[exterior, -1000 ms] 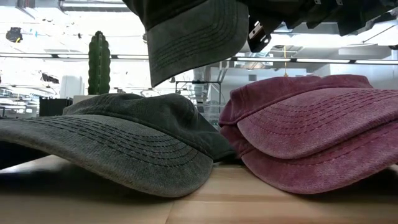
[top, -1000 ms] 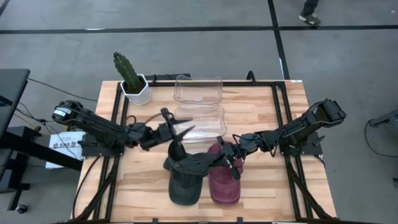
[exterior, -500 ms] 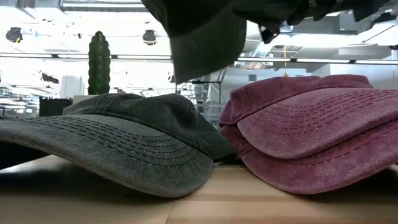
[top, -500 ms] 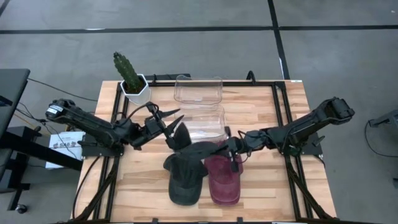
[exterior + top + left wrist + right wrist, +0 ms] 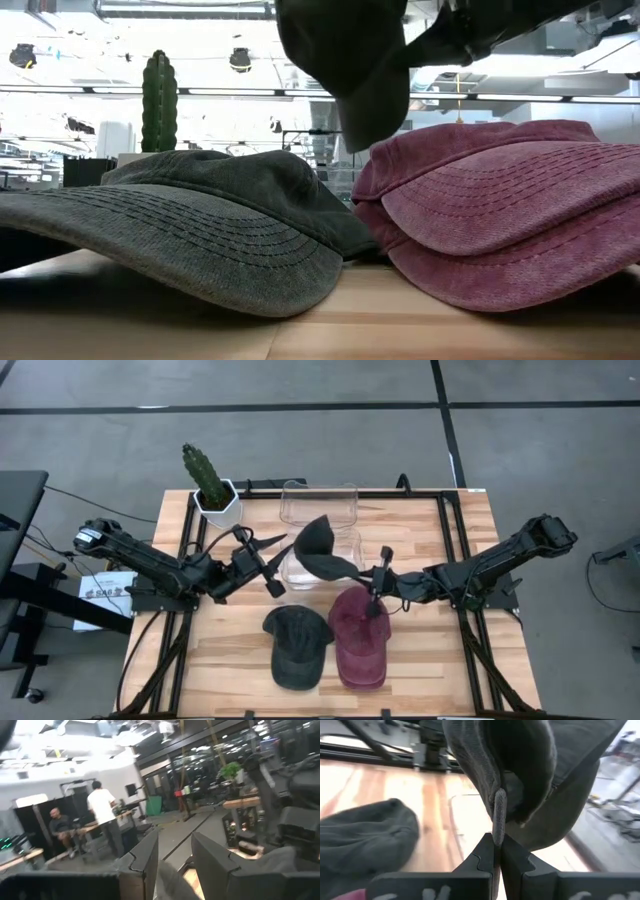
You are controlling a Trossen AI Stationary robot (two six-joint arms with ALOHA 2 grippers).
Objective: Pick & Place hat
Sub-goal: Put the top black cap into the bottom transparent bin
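Overhead, table-level, two wrist views.

Grey floor (image 5: 300, 440) with dark seam lines surrounds the wooden table (image 5: 230, 660); beyond it, bright ceiling lights (image 5: 240, 60).

Raised dark cap (image 5: 322, 550) hangs from the right gripper (image 5: 377, 574), clamped on its edge, over the nearer of 2 clear bins (image 5: 322, 559); that bin's mouth is largely covered. Farther clear bin (image 5: 319, 503) is uncovered from above. Left gripper (image 5: 268, 560), fingers apart, sits just beside the nearer bin's left wall, blocking that side. Cactus pot (image 5: 219, 503) closes the far-left corner. Near edge: grey cap (image 5: 296, 648) and maroon cap (image 5: 359, 640) lie side by side, only a narrow strip between them. Bare wood table (image 5: 440, 660) is open right of the maroon cap and left of the grey cap.
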